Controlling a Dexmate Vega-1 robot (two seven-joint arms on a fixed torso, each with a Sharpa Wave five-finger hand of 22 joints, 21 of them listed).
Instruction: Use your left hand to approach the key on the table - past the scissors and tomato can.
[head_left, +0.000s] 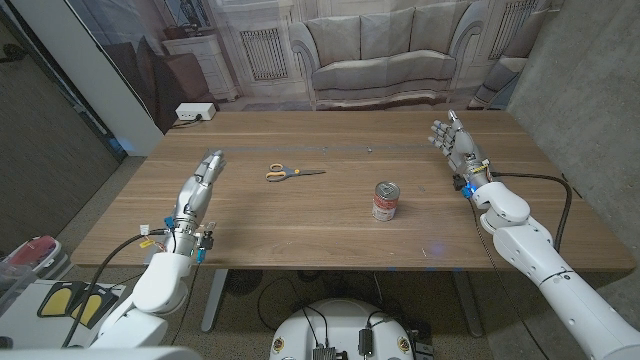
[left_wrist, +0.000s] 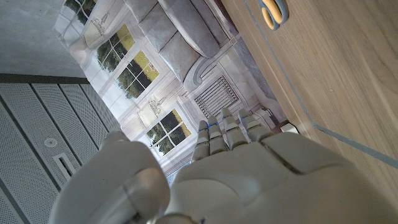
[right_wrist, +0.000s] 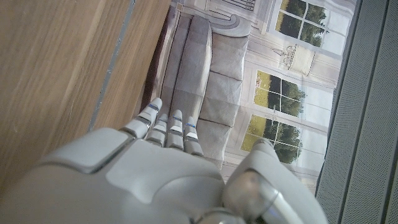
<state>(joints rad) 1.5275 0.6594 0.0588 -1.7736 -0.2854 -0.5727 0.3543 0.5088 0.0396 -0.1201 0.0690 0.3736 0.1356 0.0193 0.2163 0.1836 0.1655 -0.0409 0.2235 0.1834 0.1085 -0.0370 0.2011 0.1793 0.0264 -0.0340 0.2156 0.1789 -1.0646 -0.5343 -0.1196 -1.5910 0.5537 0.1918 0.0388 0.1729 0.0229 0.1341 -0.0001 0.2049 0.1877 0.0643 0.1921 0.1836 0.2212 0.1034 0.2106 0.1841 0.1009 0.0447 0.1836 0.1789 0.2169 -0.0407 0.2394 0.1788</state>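
Left hand (head_left: 203, 178) was empty, fingers straight, left of one pair of scissors (head_left: 292, 173). One tomato can (head_left: 386, 200) stood right of scissors, apart. Right hand (head_left: 456, 145) empty, fingers spread. Key too small to locate on table (head_left: 300, 230).

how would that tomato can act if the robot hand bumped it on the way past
The tomato can stands upright on the wooden table, so a low nudge would probably slide it. A higher knock might tip it, and its round body would then likely roll. It looks rigid; its weight cannot be told.
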